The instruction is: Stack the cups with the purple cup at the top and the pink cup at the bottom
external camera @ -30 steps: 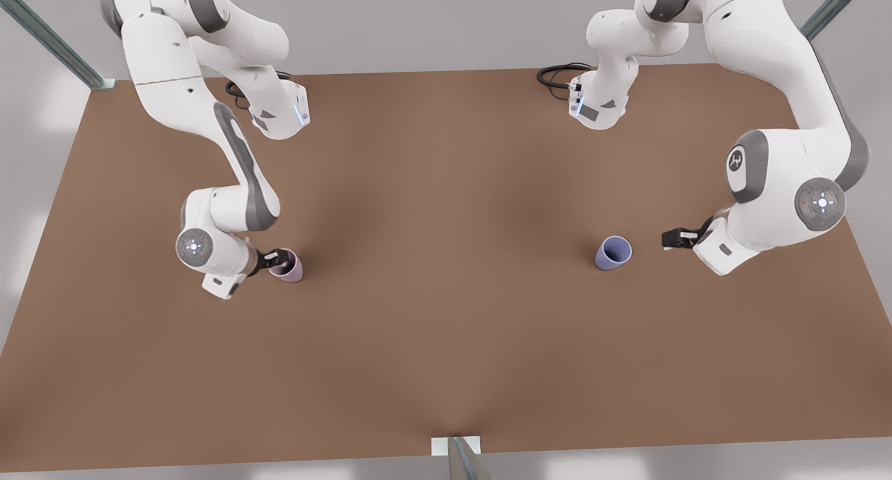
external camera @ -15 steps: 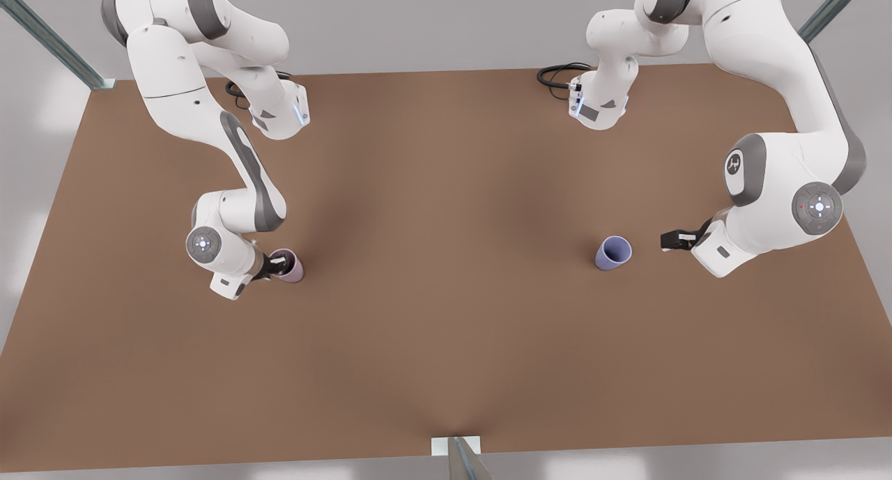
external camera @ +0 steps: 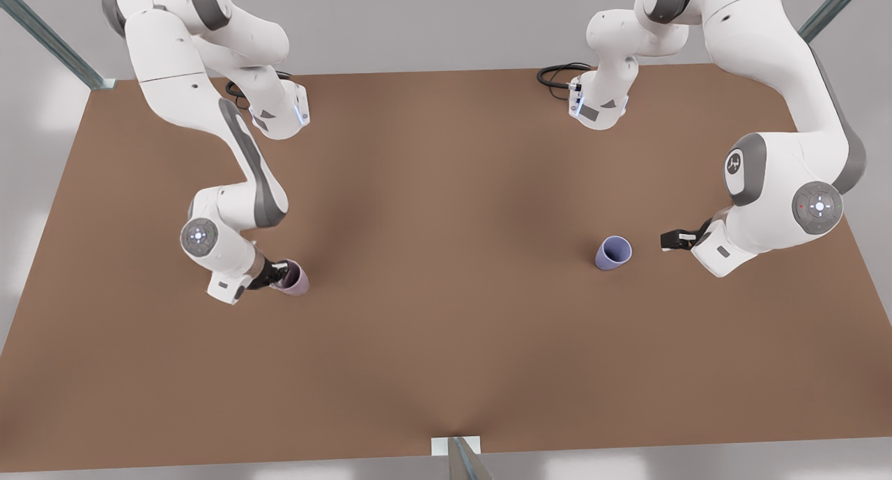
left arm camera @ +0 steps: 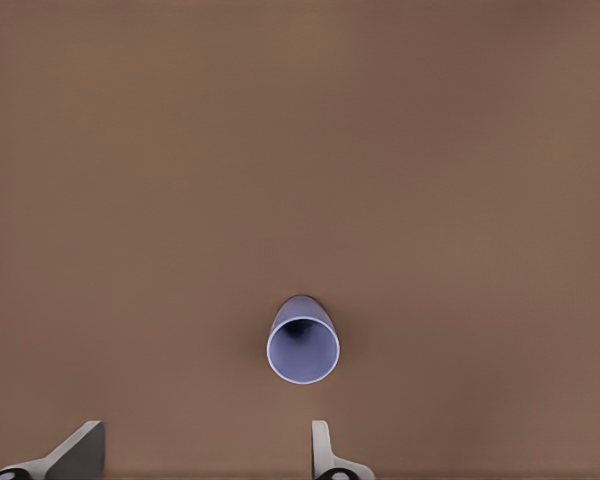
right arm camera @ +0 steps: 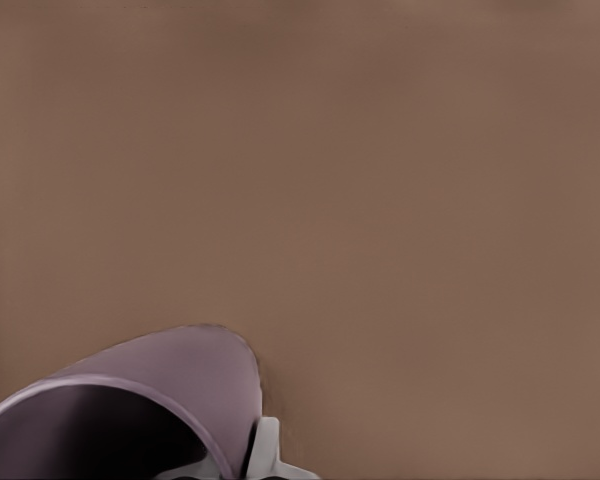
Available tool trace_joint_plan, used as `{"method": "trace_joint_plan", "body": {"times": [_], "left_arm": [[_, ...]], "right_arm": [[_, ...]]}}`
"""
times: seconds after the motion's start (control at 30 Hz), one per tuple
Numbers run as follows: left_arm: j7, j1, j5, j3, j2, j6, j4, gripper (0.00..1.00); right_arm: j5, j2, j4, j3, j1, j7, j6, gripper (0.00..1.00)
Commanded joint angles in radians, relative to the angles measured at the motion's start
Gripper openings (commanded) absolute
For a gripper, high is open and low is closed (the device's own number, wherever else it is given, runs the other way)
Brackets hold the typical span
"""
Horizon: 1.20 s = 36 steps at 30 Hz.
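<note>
The pink cup [external camera: 294,280] is at the front view's left, tilted, with my right gripper [external camera: 281,272] shut on its rim. In the right wrist view the pink cup [right arm camera: 170,385] sits close up, one finger [right arm camera: 264,448] outside its wall and the other hidden inside. The purple cup [external camera: 613,252] stands upright on the brown table [external camera: 446,208] at the front view's right. My left gripper [external camera: 670,240] hangs a short way beyond it toward the right, apart from it. In the left wrist view the purple cup [left arm camera: 302,346] lies ahead of the open left gripper [left arm camera: 202,455].
Both arm bases stand at the table's far edge, each with a black cable [external camera: 557,72] coiled beside it. A metal post [external camera: 456,455] rises at the middle of the near edge. Bare brown tabletop stretches between the two cups.
The right gripper and the pink cup have shifted a little toward the near edge and the front view's right. The left gripper and purple cup have stayed put.
</note>
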Motion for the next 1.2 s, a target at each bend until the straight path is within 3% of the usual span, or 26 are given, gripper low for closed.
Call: {"method": "trace_joint_plan", "body": {"times": [0.0, 0.17, 0.3, 0.4, 0.63, 1.03, 1.07, 1.17], "left_arm": [[0.001, 0.0, 0.001, 0.0, -0.003, -0.002, 0.0, 1.0], [0.001, 0.0, 0.001, 0.0, -0.003, -0.007, 0.0, 1.0], [0.001, 0.001, 0.001, 0.0, 0.0, -0.005, 0.0, 1.0], [0.001, 0.001, 0.001, 0.0, 0.0, -0.005, 0.0, 1.0], [0.004, -0.003, -0.021, 0.0, 0.011, 0.082, -0.07, 1.0], [0.036, -0.003, -0.036, -0.001, -0.064, 0.618, -0.61, 1.0], [0.036, -0.002, -0.036, -0.001, -0.064, 0.664, -0.647, 1.0], [0.036, -0.002, -0.036, 0.0, -0.053, 0.754, -0.714, 1.0]], "right_arm": [[-0.005, 0.004, 0.075, 0.017, 0.044, 0.212, -0.121, 0.21], [0.035, 0.189, 0.509, 0.017, 0.297, 0.633, -0.386, 0.21], [0.038, 0.55, 1.026, 0.015, 0.535, 1.059, -0.417, 0.21], [0.037, 0.643, 1.065, -0.042, 0.665, 1.133, -0.393, 0.21], [0.037, 0.668, 1.065, -0.095, 0.691, 1.183, -0.405, 0.21], [0.037, 0.7, 1.065, -0.111, 0.69, 1.182, -0.389, 0.21], [0.037, 0.705, 1.066, -0.111, 0.691, 1.182, -0.388, 0.36], [0.037, 0.7, 1.065, -0.111, 0.691, 1.18, -0.383, 0.43]]}}
